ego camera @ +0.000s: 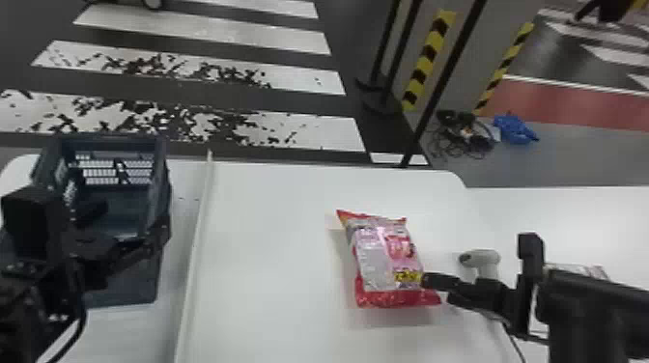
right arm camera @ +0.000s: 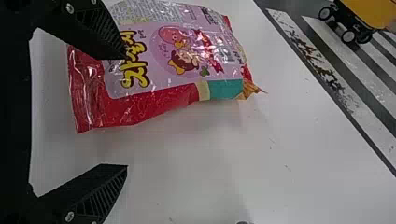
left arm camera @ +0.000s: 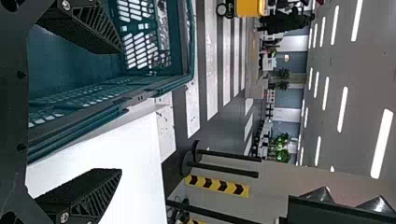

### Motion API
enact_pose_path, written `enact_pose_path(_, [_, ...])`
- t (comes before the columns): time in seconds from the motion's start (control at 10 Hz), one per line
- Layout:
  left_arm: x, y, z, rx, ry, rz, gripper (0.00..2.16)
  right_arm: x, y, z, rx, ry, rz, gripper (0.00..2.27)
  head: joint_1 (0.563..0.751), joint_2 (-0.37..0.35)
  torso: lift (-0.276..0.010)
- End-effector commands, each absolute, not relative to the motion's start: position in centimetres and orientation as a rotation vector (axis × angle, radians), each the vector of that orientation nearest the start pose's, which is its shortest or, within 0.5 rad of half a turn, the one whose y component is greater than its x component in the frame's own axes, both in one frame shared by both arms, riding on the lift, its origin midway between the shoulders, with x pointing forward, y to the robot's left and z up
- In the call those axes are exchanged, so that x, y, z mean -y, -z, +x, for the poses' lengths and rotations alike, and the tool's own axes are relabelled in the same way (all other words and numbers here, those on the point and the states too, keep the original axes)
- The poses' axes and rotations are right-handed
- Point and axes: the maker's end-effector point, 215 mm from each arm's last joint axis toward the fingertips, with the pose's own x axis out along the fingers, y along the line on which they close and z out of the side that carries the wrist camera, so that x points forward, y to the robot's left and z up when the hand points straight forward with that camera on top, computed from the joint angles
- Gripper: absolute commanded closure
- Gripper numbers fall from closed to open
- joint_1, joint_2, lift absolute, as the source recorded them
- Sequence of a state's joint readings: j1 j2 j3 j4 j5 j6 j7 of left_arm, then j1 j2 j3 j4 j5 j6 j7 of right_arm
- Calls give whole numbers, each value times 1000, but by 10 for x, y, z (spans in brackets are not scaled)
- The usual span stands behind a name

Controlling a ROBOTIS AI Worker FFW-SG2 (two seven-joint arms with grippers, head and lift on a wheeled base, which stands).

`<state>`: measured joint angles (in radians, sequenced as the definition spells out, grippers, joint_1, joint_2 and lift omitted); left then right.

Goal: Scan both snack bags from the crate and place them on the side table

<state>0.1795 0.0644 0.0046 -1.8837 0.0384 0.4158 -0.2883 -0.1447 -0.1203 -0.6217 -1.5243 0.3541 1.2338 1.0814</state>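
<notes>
Snack bag: it lies flat on the white surface [ego camera: 270,241], picture side up; its red end is nearest the robot, close to the right pincer [right arm camera: 126,111]; the snack bag [ego camera: 388,256] is well apart from the crate [ego camera: 128,285].
Right pincer: its fingers are spread with nothing gripped; one overlaps the bag's red end in the wrist view, the other is over bare surface, so the bag sits off to one side of the gap.
Slip risk: closing from here would probably nip only a corner or shove the bag along, because of that offset; the loose, shiny film could also slide out.
Scanner [ego camera: 486,258]: it is near the right pincer; a wide swing could knock it.
Left pincer [left arm camera: 122,109]: released and empty by the crate; lowering it carelessly could catch the rim, as its fingers appear on either side of the wall.
</notes>
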Motion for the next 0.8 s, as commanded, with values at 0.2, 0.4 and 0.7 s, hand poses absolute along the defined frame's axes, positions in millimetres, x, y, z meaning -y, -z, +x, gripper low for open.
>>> enact_pose_path(0.2, [-183,393,525,-284,295,-13,87,401,524,423,-956,-157,637,100,695,-255,-98])
enact_pose_path(0.4, [-183,394,524,-285,295,-13,87,389,520,423,-951,-189,687,140,695,-251,-98])
enact_pose_path(0.7, [-183,394,524,-286,293,-11,87,372,506,431,-938,-237,774,1031,695,-228,-98])
